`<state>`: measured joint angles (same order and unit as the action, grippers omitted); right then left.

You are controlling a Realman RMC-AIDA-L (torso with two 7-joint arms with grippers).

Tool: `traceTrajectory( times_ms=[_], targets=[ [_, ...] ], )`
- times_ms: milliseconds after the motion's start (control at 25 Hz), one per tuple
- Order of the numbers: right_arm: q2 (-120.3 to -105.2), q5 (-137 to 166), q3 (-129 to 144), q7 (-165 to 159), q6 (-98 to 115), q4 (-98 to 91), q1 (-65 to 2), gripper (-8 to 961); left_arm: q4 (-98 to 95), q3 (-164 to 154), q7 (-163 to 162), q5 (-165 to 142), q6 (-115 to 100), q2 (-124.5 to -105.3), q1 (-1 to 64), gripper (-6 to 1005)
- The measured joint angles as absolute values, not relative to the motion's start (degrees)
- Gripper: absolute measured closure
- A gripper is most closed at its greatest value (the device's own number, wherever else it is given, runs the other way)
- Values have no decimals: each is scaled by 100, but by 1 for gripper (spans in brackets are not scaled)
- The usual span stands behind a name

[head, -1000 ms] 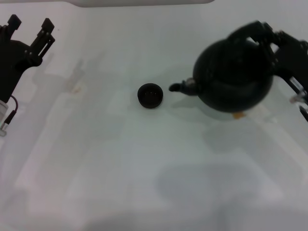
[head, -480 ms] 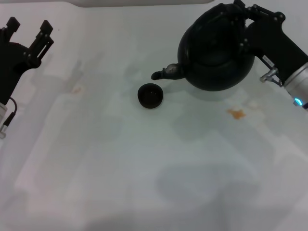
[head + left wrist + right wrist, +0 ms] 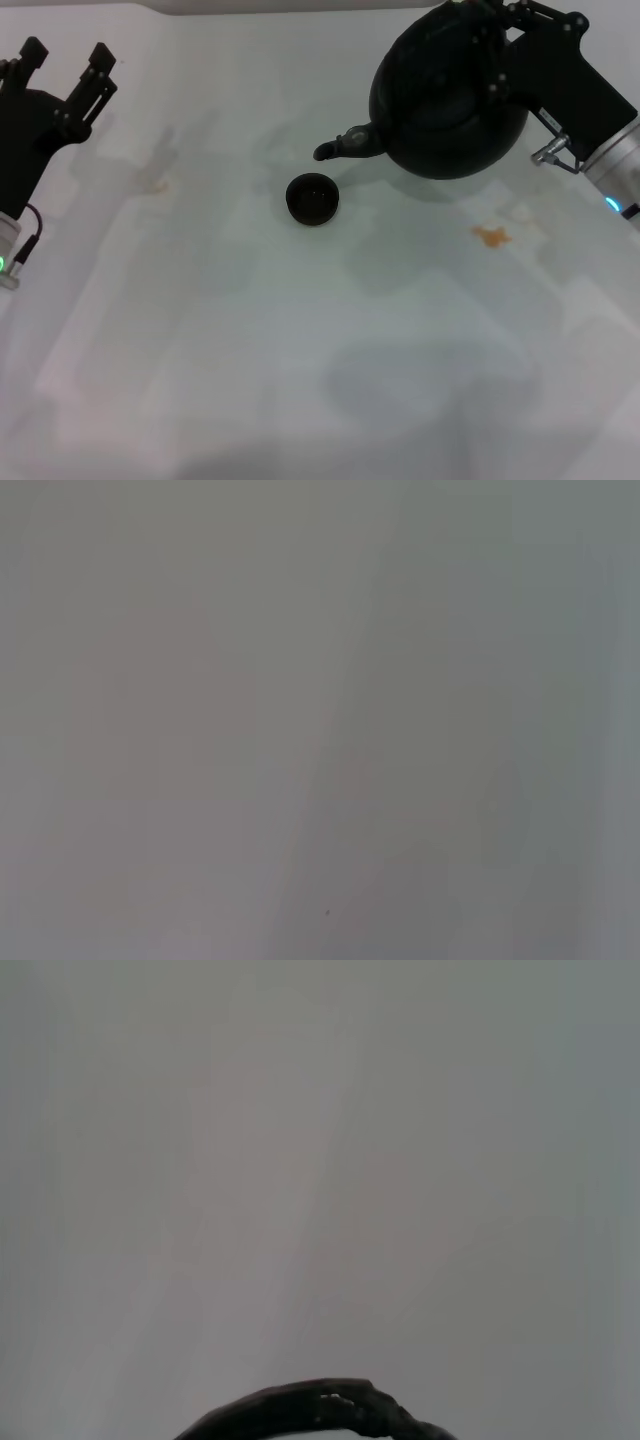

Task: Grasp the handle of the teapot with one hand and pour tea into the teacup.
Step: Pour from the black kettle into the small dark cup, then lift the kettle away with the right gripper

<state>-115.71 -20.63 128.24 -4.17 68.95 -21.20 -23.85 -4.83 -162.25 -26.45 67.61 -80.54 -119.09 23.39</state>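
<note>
The right claw [image 3: 500, 30] seems shut on the handle, holding the teapot [image 3: 450, 95] up, spout [image 3: 345, 146] just beside the teacup [image 3: 312, 198]. Next: tip it gently. The left claw [image 3: 65, 65] waits open.

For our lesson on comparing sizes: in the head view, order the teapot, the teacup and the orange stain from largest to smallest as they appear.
1. teapot, held up nearer the camera, which exaggerates it
2. teacup
3. orange stain, much smaller than the cup

White tabletop [image 3: 300, 350], small orange-brown stain [image 3: 490, 236] (right side), fainter stain [image 3: 152, 184] left
</note>
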Motion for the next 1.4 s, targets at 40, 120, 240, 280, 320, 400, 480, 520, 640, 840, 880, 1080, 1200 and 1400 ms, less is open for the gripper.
traceTrajectory(
  times_ms=[40,120,240,280,320,400,480,520,640,840,880,1080,1200,1400],
  targets=[
    [-11571,-2064,12822,-317,6894,-2138,-2387,791,-491,-16225,-2645,6760,-8053,-11909,2337,137],
    [-11572,-2066,12818,-150,6891,-2181,-2394,792,-492,-16227,-2646,6758,-8052,-11909,2337,137],
    [-11574,-2067,12809,-58,6885,-2210,-2404,794,-492,-16240,-2651,6756,-8051,-11909,2330,137],
    [-11575,-2069,12806,-52,6884,-2206,-2409,795,-492,-16241,-2653,6754,-8051,-11909,2327,137],
    [-11575,-2071,12804,-48,6883,-2195,-2414,796,-492,-16242,-2654,6753,-8050,-11909,2325,137],
    [-11576,-2074,12804,-5,6881,-2176,-2416,797,-492,-16243,-2654,6751,-8051,-11909,2322,137],
    [-11576,-2075,12804,88,6881,-2173,-2417,799,-492,-16241,-2654,6750,-8050,-11909,2320,137],
    [-11575,-2074,12804,153,6881,-2174,-2417,799,-492,-16239,-2654,6750,-8050,-11909,2320,137],
    [-11575,-2075,12805,320,6881,-2195,-2417,800,-492,-16241,-2654,6750,-8050,-11909,2320,137],
    [-11577,-2075,12805,592,6881,-2209,-2418,802,-492,-16231,-2654,6750,-8048,-11909,2305,137],
    [-11580,-2075,12806,647,6881,-2212,-2417,802,-492,-16231,-2654,6751,-8047,-11909,2299,137],
    [-11584,-2067,12806,724,6881,-2221,-2429,808,-492,-16227,-2654,6771,-8043,-11909,2279,137],
    [-11584,-2064,12817,886,6882,-2223,-2435,815,-492,-16225,-2654,6778,-8017,-11909,2277,138],
    [-11584,-2064,12837,1013,6895,-2224,-2436,815,-492,-16224,-2654,6784,-8014,-11902,2276,138]
  ],
)
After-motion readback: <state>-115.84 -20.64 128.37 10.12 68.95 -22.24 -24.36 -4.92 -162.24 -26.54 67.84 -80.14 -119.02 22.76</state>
